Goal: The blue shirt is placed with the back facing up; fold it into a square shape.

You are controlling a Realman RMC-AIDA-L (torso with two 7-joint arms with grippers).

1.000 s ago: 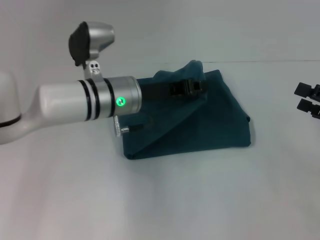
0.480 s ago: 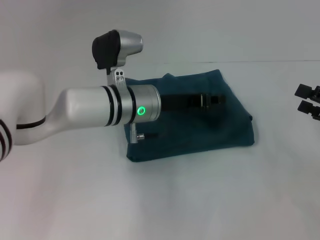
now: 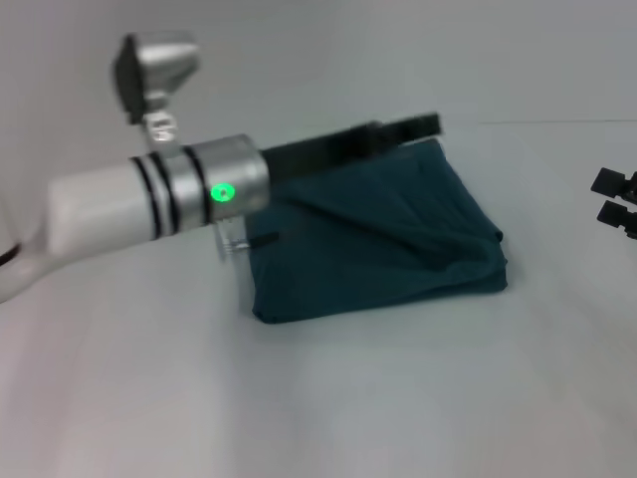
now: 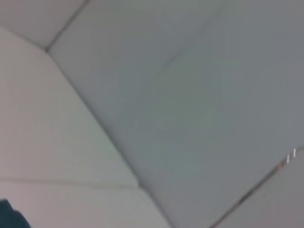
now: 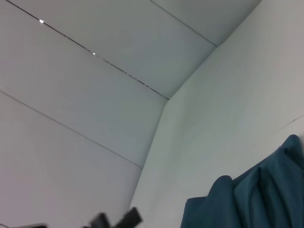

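- I am seeing the blue shirt lying at the frame's centre on the white bench, folded into a rough square, with creases rumpling its right edge.
- My left gripper is hovering over the shirt's upper edge, holding nothing; I cannot tell how wide its fingers are.
- My right gripper is sitting at the right frame edge, well apart from the shirt, fingers spread and empty.

One blue shirt, two end effectors: left, right.
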